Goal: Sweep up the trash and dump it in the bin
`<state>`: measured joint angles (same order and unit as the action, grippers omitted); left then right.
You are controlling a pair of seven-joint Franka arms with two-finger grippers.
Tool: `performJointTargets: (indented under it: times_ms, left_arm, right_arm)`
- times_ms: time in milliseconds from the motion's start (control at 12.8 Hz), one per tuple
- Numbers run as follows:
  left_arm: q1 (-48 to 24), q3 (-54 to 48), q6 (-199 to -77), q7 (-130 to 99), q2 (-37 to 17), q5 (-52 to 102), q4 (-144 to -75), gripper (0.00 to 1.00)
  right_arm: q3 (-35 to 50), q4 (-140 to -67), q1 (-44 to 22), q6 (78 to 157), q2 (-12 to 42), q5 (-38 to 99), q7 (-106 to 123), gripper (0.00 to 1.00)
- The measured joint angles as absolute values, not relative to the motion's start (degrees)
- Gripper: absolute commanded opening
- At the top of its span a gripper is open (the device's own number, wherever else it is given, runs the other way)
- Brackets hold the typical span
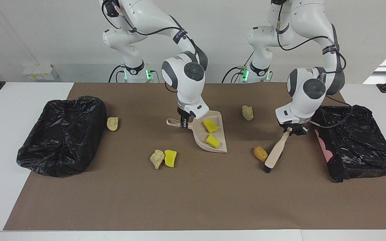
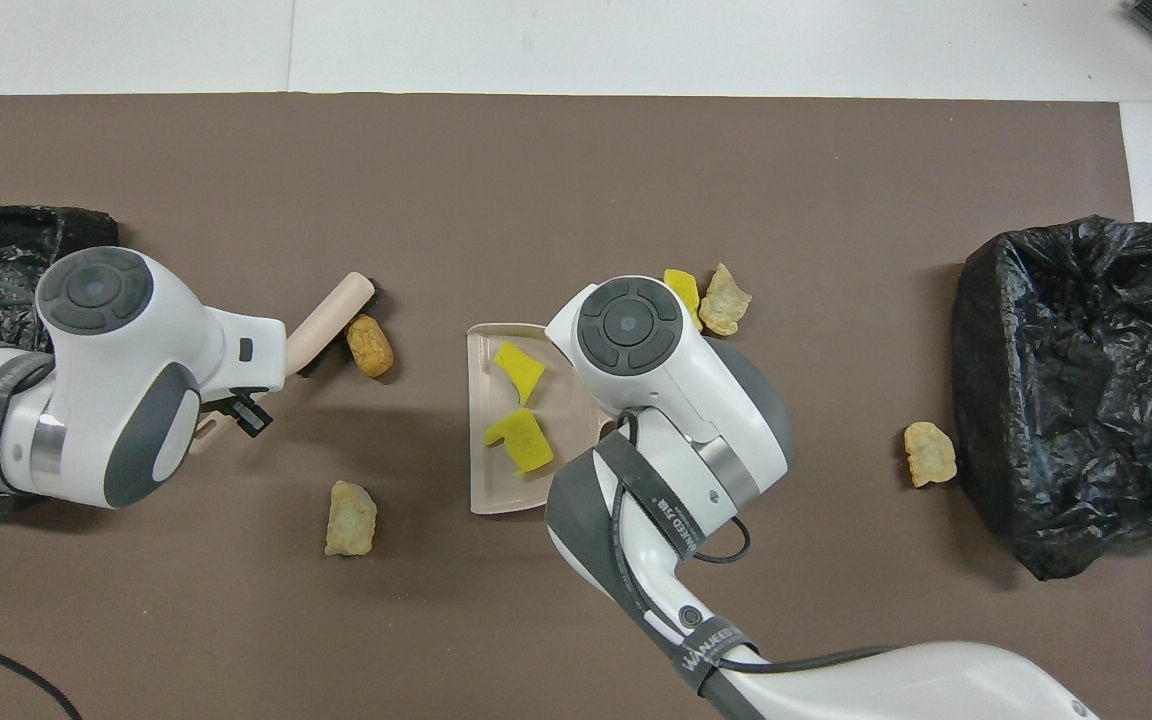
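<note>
Brown lump (image 1: 260, 153) just beside brush (image 1: 275, 154) in closed left hand (image 1: 293, 131); right hand (image 1: 185, 121) gripping dustpan (image 1: 199, 134).

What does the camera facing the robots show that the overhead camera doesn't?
Only the facing view shows the right gripper shut on the beige plastic dustpan's handle, and the left gripper shut on the beige wooden brush.

Only the overhead view shows inside the black bin bag at the right arm's end.

Both show two yellow sponge pieces in the dustpan and the brown potato-like lump beside the brush.
</note>
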<state>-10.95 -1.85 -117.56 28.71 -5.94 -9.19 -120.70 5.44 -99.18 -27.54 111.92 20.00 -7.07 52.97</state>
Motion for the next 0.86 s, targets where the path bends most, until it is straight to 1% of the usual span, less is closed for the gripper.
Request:
performJointTargets:
  times_ms: [157,470,862]
  left_arm:
    - [-14.92,-1.97,-115.42,23.69,-4.26,-5.54,-122.25,0.00]
    - [-22.58,-2.11,-115.00,9.65,-2.16,-0.37,-124.88,0.00]
    - [-31.53,-2.04,-115.03,-7.09,-0.57,0.51,-125.24,0.00]
  right_arm:
    - [5.44,-99.52,-27.48,112.56,20.00,-7.07,52.97,0.00]
    - [5.44,-100.26,-27.27,113.45,20.00,-7.07,53.22,0.00]
    - [5.44,-100.41,-26.68,113.77,20.00,-7.11,56.48,0.00]
